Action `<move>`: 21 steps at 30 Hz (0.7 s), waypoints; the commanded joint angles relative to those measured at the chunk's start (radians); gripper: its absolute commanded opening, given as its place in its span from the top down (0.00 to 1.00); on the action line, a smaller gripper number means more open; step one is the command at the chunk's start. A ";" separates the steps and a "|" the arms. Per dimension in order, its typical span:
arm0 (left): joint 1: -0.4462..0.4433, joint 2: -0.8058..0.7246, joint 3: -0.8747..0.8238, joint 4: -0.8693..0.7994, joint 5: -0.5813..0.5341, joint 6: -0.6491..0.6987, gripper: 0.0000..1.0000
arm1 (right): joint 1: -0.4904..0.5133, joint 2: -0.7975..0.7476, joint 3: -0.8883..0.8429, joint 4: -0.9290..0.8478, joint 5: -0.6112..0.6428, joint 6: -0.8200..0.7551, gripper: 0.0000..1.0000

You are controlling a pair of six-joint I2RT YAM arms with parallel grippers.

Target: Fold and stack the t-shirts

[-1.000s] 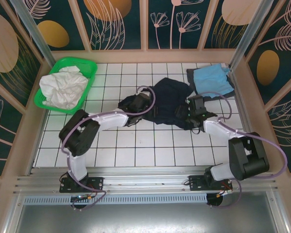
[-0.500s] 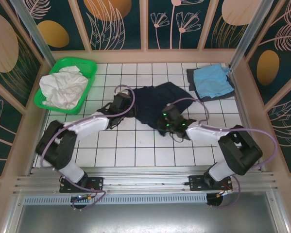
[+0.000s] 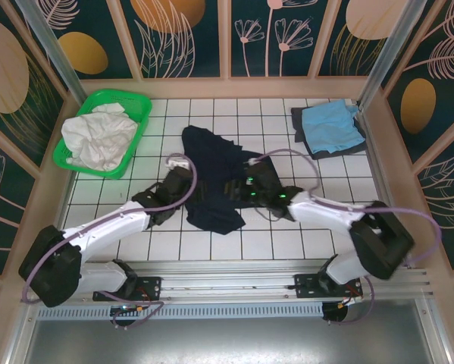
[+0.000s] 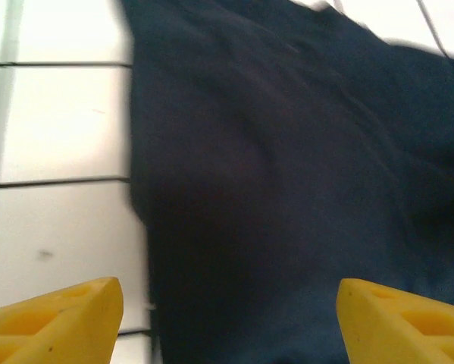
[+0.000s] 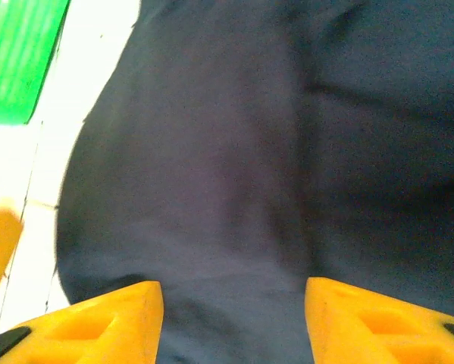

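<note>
Holding white cloth [image 3: 98, 140], green basket [image 3: 139, 114] far-left; left claw [image 4: 228, 296], right claw [image 5: 233, 296] spread over navy t-shirt [image 3: 211, 159].

a dark navy shirt [image 4: 287, 189] covered the middle and right of the view, its cloth softly creased and a little blurred. its left edge ran down over the white tiled table [image 4: 56, 121], crossing the dark grid lines. the left gripper [image 4: 230, 315] stood spread wide, its yellow fingertips [image 4: 60, 318] at the bottom corners, one over the tiles and the other over the cloth.
</note>
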 commanded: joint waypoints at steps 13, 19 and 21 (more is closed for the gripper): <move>-0.288 0.528 0.228 0.008 0.038 -0.026 0.21 | -0.193 0.028 -0.117 -0.146 0.201 -0.035 0.42; -0.285 0.571 0.236 -0.051 -0.047 -0.054 0.65 | -0.193 0.123 -0.088 -0.146 0.211 -0.039 0.48; -0.278 0.549 0.236 -0.065 -0.056 -0.057 0.84 | -0.193 0.128 -0.085 -0.146 0.218 -0.040 0.61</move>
